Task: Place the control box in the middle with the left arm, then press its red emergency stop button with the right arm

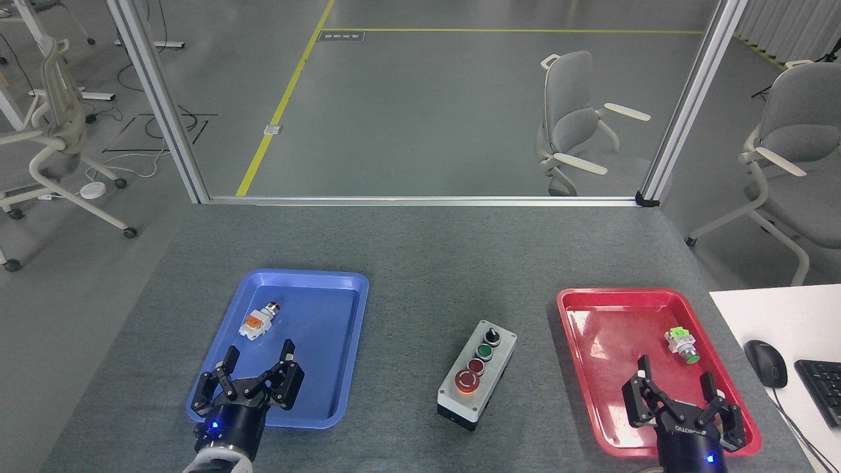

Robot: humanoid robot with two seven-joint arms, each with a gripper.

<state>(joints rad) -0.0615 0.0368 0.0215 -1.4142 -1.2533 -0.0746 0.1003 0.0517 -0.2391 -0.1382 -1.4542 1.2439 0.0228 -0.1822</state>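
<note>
Left gripper (258, 361) fingers spread, empty; right gripper (677, 390) fingers spread, empty.

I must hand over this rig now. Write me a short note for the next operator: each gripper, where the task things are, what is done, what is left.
Left black claw gripper: open, empty, above the near end of the blue plastic tray.
Right black claw gripper: open, empty, above the near part of the red plastic tray.
Light-grey rectangular control box: on the dark-grey felt mat, between the two trays, untouched by either gripper.
Done: box sits in the middle.
Left: press the large red mushroom emergency stop button, at the box's near end, with the right gripper.
</note>
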